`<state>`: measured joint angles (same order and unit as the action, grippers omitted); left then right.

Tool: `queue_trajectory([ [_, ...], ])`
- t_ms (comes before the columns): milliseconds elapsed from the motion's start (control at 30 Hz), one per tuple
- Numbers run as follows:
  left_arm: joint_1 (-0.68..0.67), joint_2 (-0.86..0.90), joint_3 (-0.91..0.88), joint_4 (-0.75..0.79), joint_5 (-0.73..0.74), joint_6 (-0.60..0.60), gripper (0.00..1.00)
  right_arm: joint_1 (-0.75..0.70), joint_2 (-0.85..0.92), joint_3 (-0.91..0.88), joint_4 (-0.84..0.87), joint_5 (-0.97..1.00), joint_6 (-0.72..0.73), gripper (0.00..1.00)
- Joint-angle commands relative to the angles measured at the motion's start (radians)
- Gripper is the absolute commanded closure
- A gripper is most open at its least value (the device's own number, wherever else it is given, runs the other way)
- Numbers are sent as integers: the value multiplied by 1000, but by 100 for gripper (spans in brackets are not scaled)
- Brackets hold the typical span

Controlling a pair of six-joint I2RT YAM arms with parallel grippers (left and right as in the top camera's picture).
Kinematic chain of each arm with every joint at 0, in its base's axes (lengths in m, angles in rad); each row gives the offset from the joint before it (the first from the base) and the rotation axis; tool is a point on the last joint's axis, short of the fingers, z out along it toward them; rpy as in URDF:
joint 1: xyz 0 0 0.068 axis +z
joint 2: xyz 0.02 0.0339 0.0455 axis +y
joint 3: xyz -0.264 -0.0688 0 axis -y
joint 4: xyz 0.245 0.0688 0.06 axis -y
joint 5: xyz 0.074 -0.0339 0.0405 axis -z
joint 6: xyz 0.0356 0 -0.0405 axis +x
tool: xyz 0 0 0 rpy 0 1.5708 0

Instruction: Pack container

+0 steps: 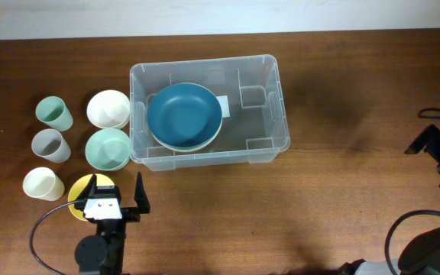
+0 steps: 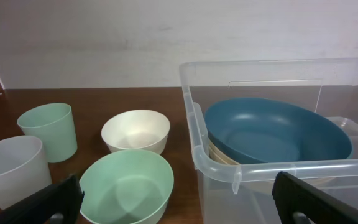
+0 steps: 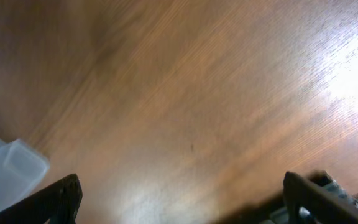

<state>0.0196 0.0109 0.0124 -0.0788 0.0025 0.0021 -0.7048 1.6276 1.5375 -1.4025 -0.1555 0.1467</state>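
The container (image 1: 275,107) is a clear plastic bin at the table's middle. It holds a blue bowl (image 1: 183,114) stacked on a cream bowl. In the left wrist view the container's rim (image 2: 194,143) and the blue bowl (image 2: 272,130) are on the right. My left gripper (image 1: 114,200) is open and empty near the table's front left, in front of the container's left end. Its fingers frame the left wrist view (image 2: 179,202). My right gripper (image 3: 179,199) is open and empty over bare wood at the far right. A container corner (image 3: 5,168) shows at the lower left of the right wrist view.
Left of the container stand a white bowl (image 1: 108,108), a mint bowl (image 1: 107,148), a green cup (image 1: 54,113), a grey cup (image 1: 50,145) and a cream cup (image 1: 43,183). A yellow item (image 1: 81,191) lies partly under my left gripper.
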Motion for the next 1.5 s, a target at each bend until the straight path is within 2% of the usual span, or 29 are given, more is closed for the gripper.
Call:
queue_trajectory([
  [0, -4, -5, -3, -5, 0, -6, 0, -30, -18, -41, 62, -6, 0, 1],
  [267, -4, -5, -3, -4, 0, -6, 1, -29, -18, -58, 138, -6, 0, 1],
  [767, -4, -5, -3, -5, 2, -8, 0, -29, -18, -58, 143, -6, 0, 1],
  [867, -4, 0, 0, 29, 92, -5, 0, -29, -18, -58, 143, -6, 0, 1],
  [933, -4, 1, 35, 89, 196, 42, 1, -29, -18, -58, 143, -6, 0, 1],
  [1000, -4, 11, 95, 74, 203, 88, 1, -29, -18, -58, 143, -6, -1, 1],
  [1133, -4, 130, 312, -109, 125, 135, 1, -29, -18, -58, 143, -6, 0, 1],
  [1200, -4, 251, 462, -243, 68, 138, 1, -29, -18, -58, 143, -6, 0, 1],
  [1300, -4, 455, 696, -434, 62, 186, 0, -29, -18, -58, 143, -6, 0, 1],
  [1367, -4, 600, 842, -549, 102, 217, 0, -29, -18, -58, 143, -6, 0, 1],
  [1467, -4, 802, 1022, -702, 244, 247, 1, -29, -18, -58, 143, -6, 0, 1],
])
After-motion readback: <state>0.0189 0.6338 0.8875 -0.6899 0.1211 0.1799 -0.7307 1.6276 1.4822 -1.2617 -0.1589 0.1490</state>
